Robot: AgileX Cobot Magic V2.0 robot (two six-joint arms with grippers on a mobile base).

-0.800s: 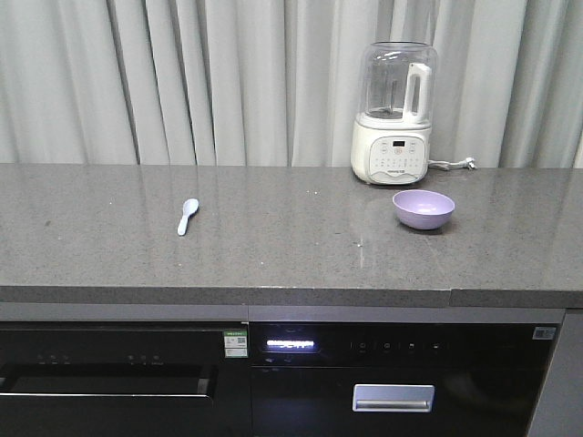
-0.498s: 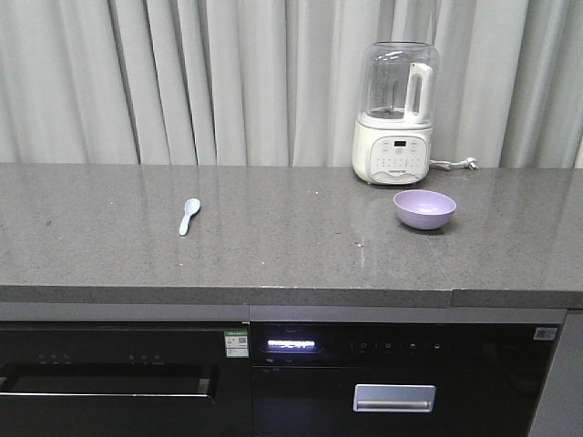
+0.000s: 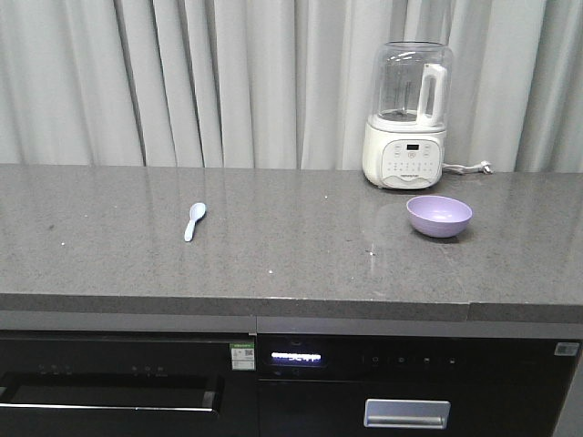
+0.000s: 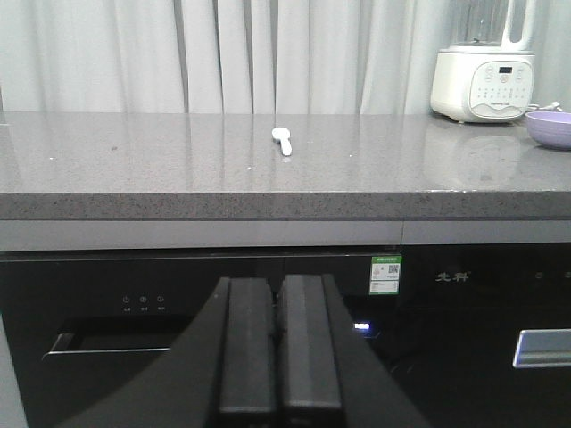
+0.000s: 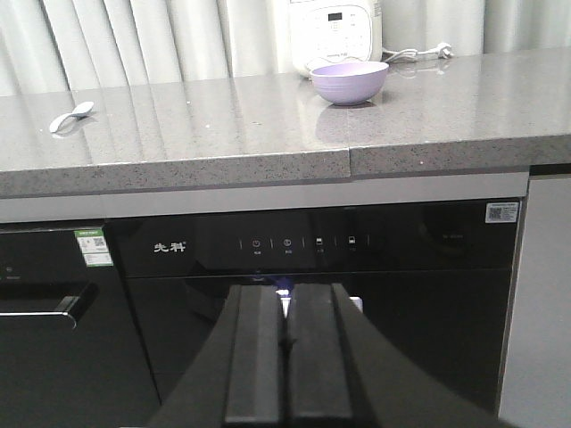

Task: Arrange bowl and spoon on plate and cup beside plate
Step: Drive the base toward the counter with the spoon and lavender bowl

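The lavender bowl (image 3: 439, 216) sits upright on the grey counter at the right, in front of the blender; it also shows in the right wrist view (image 5: 349, 81) and at the edge of the left wrist view (image 4: 549, 127). The pale spoon (image 3: 193, 220) lies on the counter left of centre, bowl end away from me (image 4: 283, 140) (image 5: 70, 116). The plate and the cup are out of view. My left gripper (image 4: 278, 294) and right gripper (image 5: 286, 299) are both shut and empty, held in front of the counter, above counter level.
A white blender (image 3: 406, 116) with a clear jug stands at the back right, its cord (image 3: 469, 167) trailing right. Grey curtains hang behind. Below the counter edge (image 3: 273, 309) are a black oven (image 3: 118, 387) and a dishwasher with a silver handle (image 3: 406, 412).
The front view has shifted: counter objects sit slightly further right and lower in the picture, so the base has moved. Bowl and spoon have not moved on the counter.
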